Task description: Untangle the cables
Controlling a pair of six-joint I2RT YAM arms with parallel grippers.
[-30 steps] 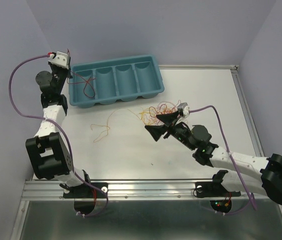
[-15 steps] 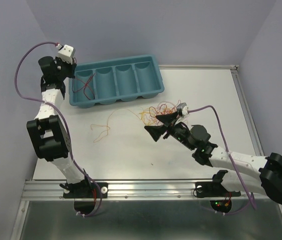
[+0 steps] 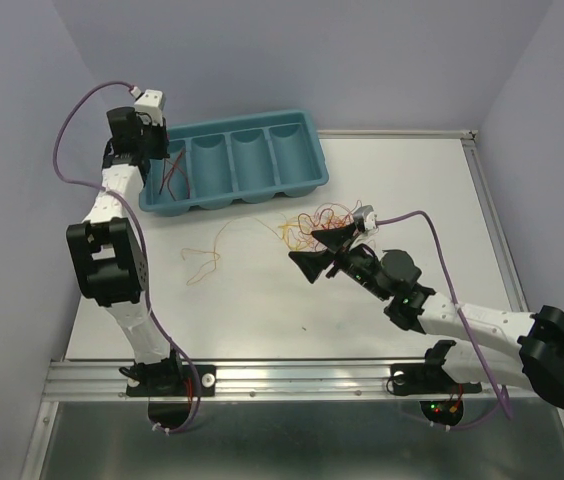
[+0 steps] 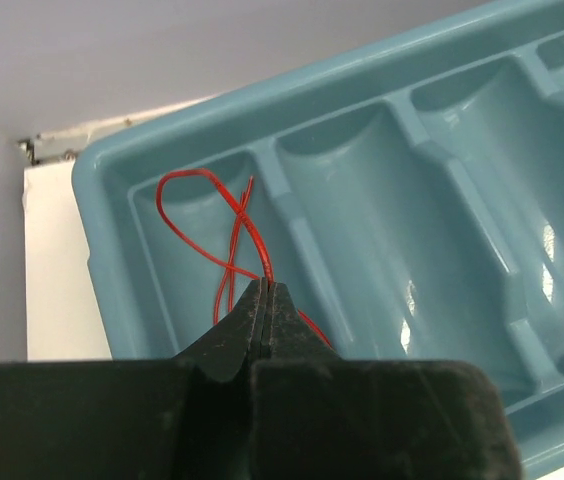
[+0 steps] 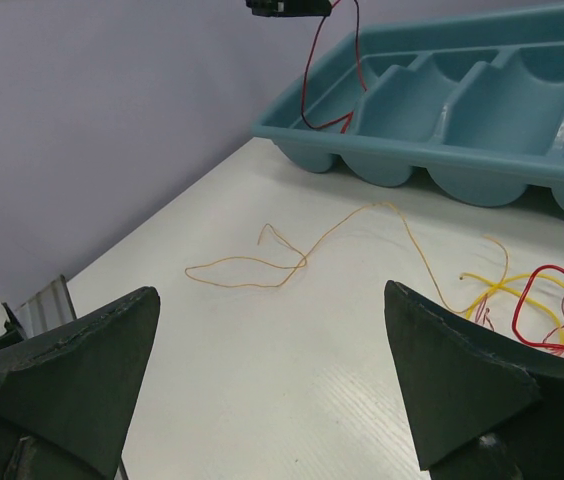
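The red cable [image 4: 240,213], pinched in the closed left gripper [image 4: 265,290], is now brought over the end compartment of the tray [image 4: 362,80], so it is separated; the right gripper [image 5: 270,300] is held open, empty.

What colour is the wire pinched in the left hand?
The wire is red, clearest in the left wrist view.

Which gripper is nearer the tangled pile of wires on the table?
Right. The right gripper, open, sits just on the near side of the tangle. The left gripper is off at the tray's left end, shut on a red wire.
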